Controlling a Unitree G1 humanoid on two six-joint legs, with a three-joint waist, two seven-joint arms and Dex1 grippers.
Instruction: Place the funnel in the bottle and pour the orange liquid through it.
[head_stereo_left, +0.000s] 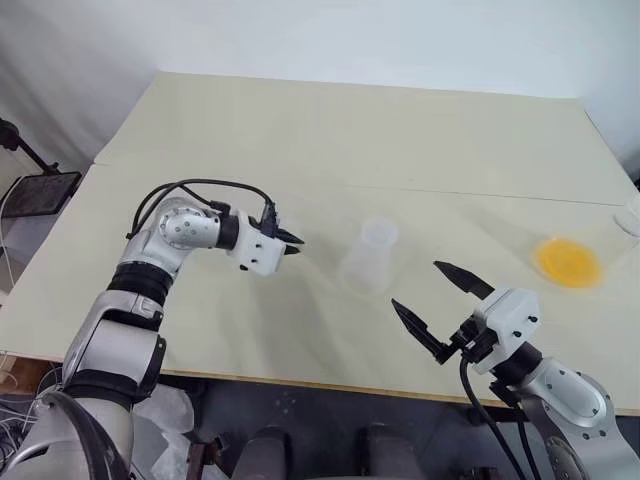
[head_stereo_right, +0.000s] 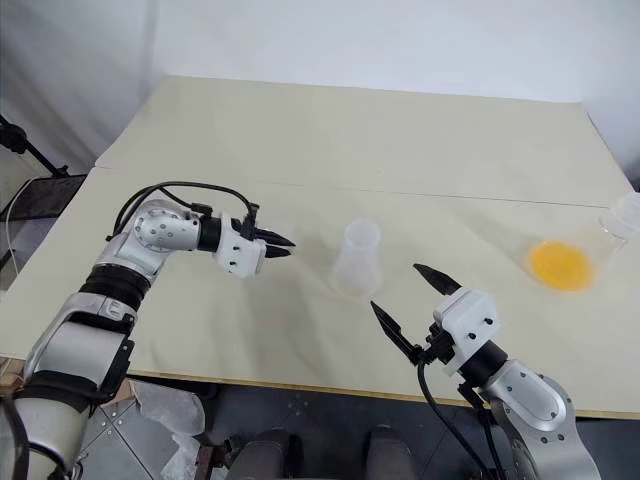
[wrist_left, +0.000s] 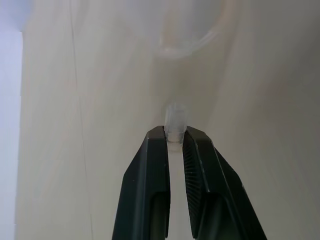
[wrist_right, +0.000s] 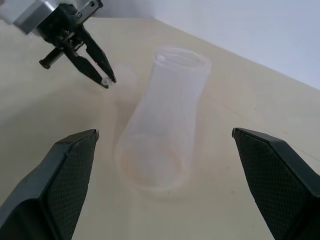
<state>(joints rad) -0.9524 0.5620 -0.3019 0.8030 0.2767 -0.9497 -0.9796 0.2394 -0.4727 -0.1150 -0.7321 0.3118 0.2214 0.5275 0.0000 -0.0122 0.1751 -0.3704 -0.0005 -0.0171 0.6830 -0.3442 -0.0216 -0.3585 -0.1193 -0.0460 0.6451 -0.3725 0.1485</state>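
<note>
Left pincer (wrist_left: 173, 137) is gripping the funnel (wrist_left: 175, 122) by its stem, left of the bottle (head_stereo_right: 354, 258); right pincer (head_stereo_right: 412, 293) is gaping wide. Funnel placement, orange liquid (head_stereo_right: 560, 264) pour both pending.

The clear funnel (wrist_left: 176, 122) is pinched by its short stem between the left gripper (wrist_left: 175, 137) tips. The colourless flask-like bottle (wrist_right: 162, 125) stands upright just ahead of the right gripper (head_stereo_left: 438, 293). The orange liquid (head_stereo_left: 567, 262) pools well beyond the right gripper's outer side.
</note>
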